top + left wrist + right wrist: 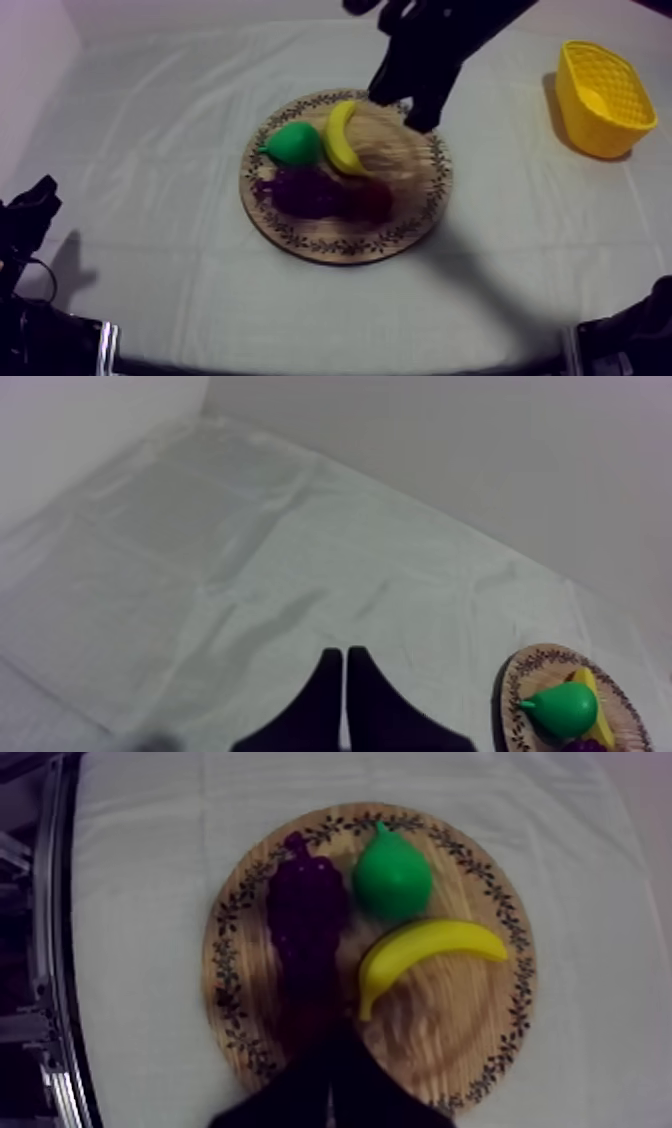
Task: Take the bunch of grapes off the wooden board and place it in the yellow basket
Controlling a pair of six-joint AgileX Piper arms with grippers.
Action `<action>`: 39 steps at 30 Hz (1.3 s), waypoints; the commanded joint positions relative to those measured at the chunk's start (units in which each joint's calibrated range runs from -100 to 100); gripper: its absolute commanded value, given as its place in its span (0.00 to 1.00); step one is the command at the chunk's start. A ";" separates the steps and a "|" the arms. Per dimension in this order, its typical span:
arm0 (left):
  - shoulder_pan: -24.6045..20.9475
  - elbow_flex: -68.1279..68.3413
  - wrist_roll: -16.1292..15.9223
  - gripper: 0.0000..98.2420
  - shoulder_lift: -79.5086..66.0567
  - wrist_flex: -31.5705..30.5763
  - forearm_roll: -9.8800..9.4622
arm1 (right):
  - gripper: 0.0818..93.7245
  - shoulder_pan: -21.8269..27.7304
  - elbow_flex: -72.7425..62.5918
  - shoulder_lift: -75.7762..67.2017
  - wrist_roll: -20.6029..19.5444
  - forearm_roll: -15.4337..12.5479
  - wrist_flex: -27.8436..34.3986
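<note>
While the dark purple bunch of grapes (307, 912) lies on the round wooden board (450, 1037), my right gripper (328, 1092) hovers above it, clenched on nothing; my left gripper (345, 688) is clenched empty too.

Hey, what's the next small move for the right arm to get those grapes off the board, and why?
Probably open the right gripper before lowering it. Its fingers lie together as a narrow wedge above the wooden board, and the grapes lie just ahead of them, untouched, beside the pear.
</note>
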 commanded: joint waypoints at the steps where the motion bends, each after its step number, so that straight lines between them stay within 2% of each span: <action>1: -0.03 0.00 0.01 0.00 0.05 -0.01 0.01 | 0.03 -0.19 -0.18 1.20 0.69 -0.17 0.00; 5: -0.03 0.00 0.01 0.00 0.05 -0.01 0.01 | 0.11 -0.56 -0.96 2.56 1.54 -0.76 -0.19; 7: -0.03 0.00 0.01 0.00 0.05 -0.01 0.01 | 0.22 -0.60 -1.21 2.97 1.82 -1.39 -0.31; 12: -0.03 0.00 0.01 0.00 0.05 -0.01 0.01 | 0.57 0.02 -1.22 3.46 2.63 -3.67 -0.52; 16: -0.03 0.00 0.01 0.00 0.05 -0.01 0.01 | 0.74 -0.64 -2.82 4.21 1.38 -3.44 0.03; 24: -0.03 0.00 0.01 0.00 0.05 -0.01 0.01 | 0.80 -2.23 -3.69 7.25 0.53 -2.80 -1.16; 39: -0.03 0.00 0.01 0.00 0.05 -0.01 0.01 | 0.82 -4.06 -3.96 22.00 0.80 -2.05 -10.28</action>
